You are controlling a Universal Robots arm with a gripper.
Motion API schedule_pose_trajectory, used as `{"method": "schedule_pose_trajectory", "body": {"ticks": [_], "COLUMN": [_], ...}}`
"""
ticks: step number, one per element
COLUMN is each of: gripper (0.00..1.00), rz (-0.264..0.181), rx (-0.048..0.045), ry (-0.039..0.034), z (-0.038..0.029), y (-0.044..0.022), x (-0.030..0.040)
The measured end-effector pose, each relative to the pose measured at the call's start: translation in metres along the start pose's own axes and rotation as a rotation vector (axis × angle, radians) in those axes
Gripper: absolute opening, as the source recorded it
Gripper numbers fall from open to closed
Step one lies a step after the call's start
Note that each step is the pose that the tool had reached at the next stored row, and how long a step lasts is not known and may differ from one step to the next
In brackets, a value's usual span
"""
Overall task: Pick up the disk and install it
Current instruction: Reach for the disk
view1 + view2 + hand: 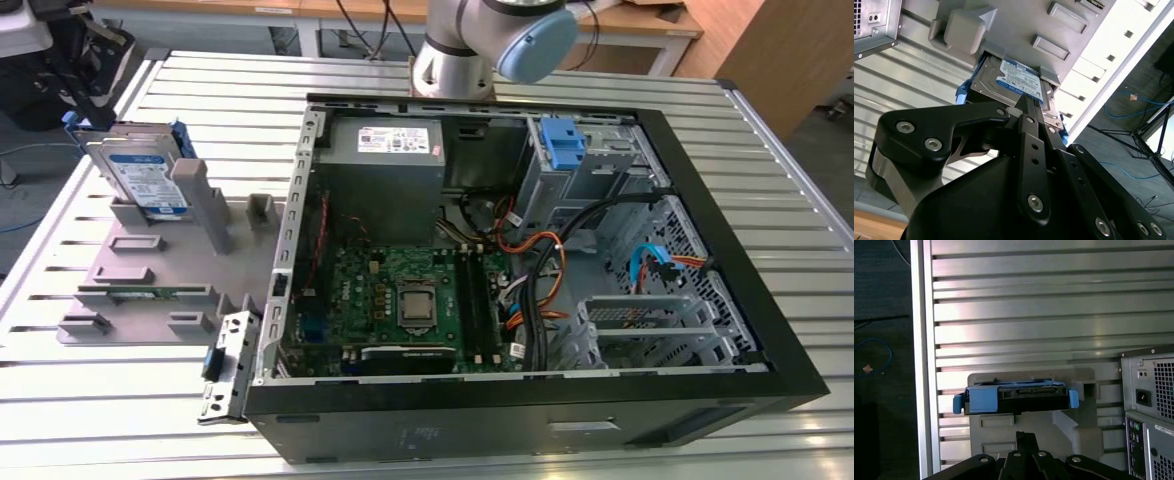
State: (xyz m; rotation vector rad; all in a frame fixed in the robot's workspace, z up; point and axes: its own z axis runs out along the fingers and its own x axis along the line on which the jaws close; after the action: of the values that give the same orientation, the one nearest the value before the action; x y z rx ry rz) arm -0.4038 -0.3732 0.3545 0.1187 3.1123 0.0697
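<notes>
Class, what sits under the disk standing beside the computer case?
The disk stands upright in a grey holder on the slatted table; its lower edge is hidden inside the holder's slot.

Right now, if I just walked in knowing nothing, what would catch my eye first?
The big black computer case lying open on the slatted metal table, its green motherboard bared, sits in the middle of the exterior view. At that view's left the disk, silver with blue rails, stands on edge in a grey holder. In the first wrist view the black gripper hangs close to it.
</notes>
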Motion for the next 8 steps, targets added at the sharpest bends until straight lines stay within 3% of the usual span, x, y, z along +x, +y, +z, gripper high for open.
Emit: {"method": "schedule_pose_trajectory", "body": {"ticks": [8], "gripper": [0.11], "rz": [0.000], "rx": [-0.0053], "ry": [0.0000], "z": [0.0018], "y": [0.0082], "x": [0.0006]}}
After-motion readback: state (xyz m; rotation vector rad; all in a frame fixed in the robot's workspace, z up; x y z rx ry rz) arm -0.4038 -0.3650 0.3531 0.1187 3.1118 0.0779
